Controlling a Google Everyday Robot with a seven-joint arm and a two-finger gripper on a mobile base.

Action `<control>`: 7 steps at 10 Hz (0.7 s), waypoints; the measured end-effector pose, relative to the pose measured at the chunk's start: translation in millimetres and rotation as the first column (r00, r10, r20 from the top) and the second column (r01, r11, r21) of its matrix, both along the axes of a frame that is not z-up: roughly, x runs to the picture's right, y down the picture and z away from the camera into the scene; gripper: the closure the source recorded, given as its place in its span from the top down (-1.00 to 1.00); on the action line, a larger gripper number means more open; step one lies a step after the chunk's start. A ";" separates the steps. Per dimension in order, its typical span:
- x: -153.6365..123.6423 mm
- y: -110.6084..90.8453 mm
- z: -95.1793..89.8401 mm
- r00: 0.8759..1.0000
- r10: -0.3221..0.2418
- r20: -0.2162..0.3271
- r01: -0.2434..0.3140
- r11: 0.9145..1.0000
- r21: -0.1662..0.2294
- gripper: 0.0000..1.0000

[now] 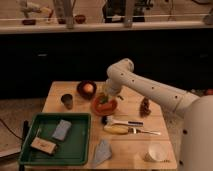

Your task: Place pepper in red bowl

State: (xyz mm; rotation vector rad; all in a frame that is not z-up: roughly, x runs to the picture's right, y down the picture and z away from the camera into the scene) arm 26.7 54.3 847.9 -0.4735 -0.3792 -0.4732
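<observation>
1 claw [104, 98] above red bowl [105, 106], pepper [102, 98] beneath.
</observation>
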 end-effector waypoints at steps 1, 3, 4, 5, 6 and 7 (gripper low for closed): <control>-4.1 1.3 -1.2 0.998 -0.029 0.050 0.030 1.000 -0.008 -1.00; -12.3 5.3 -3.1 0.987 -0.085 0.140 0.088 0.996 -0.021 -1.00; -16.6 6.6 -3.7 0.978 -0.108 0.175 0.114 0.993 -0.023 -1.00; -21.4 7.6 -3.9 0.969 -0.132 0.211 0.140 0.990 -0.026 -1.00; -24.8 7.7 -3.6 0.962 -0.143 0.234 0.154 0.988 -0.028 -1.00; -30.6 9.0 -1.5 0.948 -0.151 0.280 0.171 0.984 -0.048 -1.00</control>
